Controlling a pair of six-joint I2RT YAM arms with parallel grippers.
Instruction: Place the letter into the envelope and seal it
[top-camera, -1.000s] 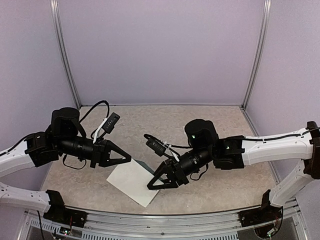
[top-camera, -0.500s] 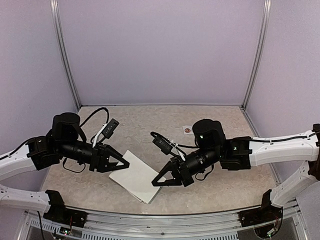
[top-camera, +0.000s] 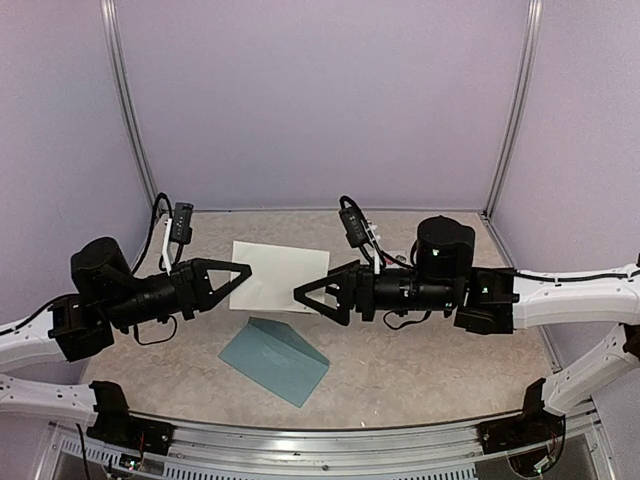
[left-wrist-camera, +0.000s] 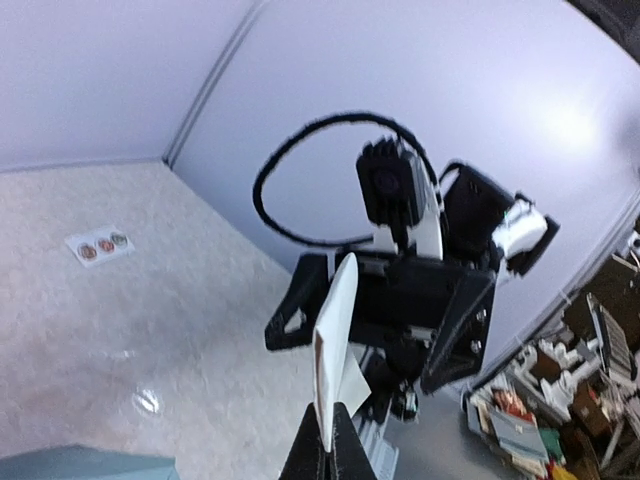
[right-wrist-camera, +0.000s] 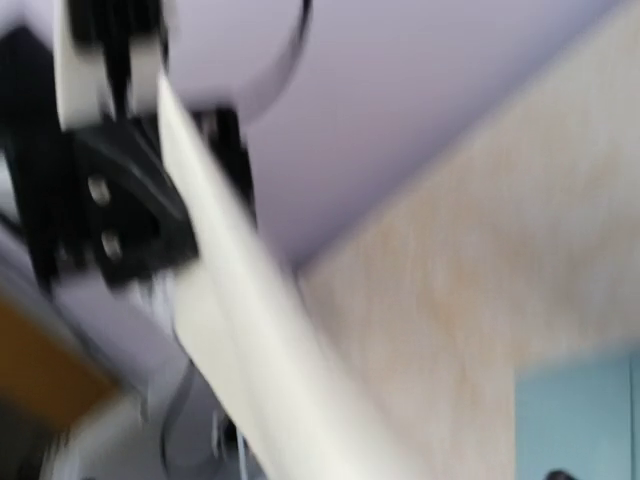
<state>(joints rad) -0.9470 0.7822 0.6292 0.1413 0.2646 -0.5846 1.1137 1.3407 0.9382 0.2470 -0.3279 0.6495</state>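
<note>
The letter (top-camera: 278, 276), plain white side showing, hangs in the air above the back of the table between both arms. My left gripper (top-camera: 240, 271) is shut on its left edge; in the left wrist view the sheet (left-wrist-camera: 336, 330) stands on edge out of the pinched tips of that gripper (left-wrist-camera: 328, 442). My right gripper (top-camera: 299, 292) is at the sheet's right edge, its fingers (left-wrist-camera: 290, 318) spread apart on either side. The blurred right wrist view shows the letter (right-wrist-camera: 250, 330) as a cream band. The teal envelope (top-camera: 275, 358) lies flat on the table below.
A white strip of round stickers (left-wrist-camera: 98, 245) lies on the speckled tabletop (top-camera: 420, 370) toward the back. Lilac walls with metal corner posts (top-camera: 128, 110) close in the cell. The envelope's corners show low in both wrist views (left-wrist-camera: 70, 462) (right-wrist-camera: 585, 420).
Both arms rose and swung toward the back, lifting the letter off the envelope, which now lies uncovered. The right jaws have spread apart.
</note>
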